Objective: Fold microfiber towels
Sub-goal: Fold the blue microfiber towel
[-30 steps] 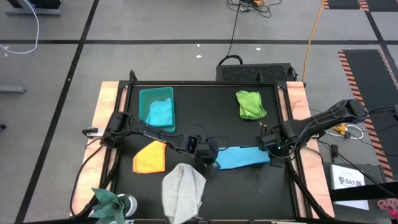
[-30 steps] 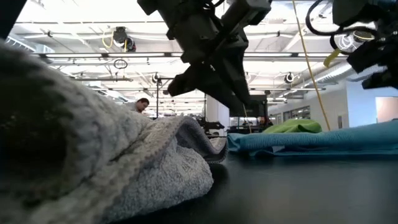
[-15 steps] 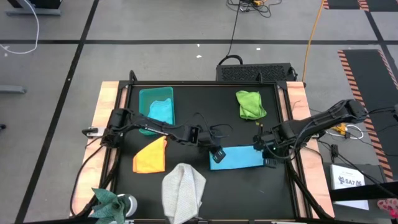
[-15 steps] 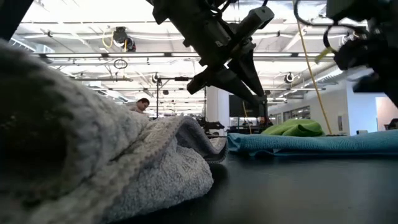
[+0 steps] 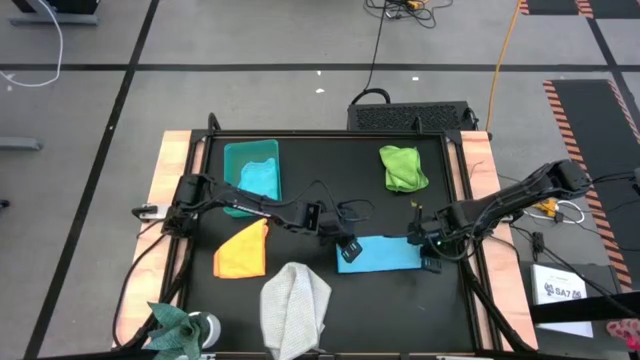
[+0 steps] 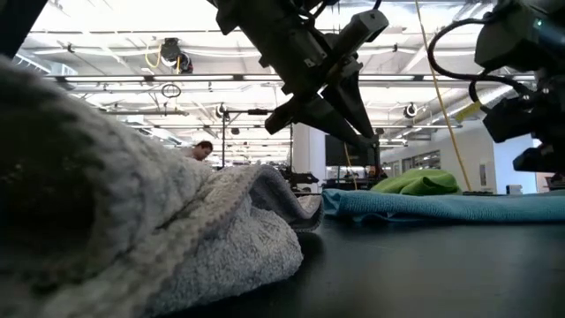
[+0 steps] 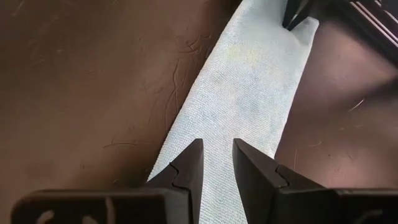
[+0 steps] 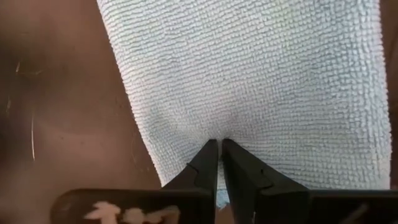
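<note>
Hardly any writing can be read. In the high view a white box on the floor, beyond the desk edge just past the right gripper, bears dark print that looks like "BA7" followed by more characters too small to make out. No label, brand or number shows on the towels or the bin in any view, and the pale marks on the arms are too small or cut off to read.

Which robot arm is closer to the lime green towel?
The right. Its end effector pinches the light blue towel at the end below the lime green towel. The left end effector is at the blue towel's other end, farther away.
</note>
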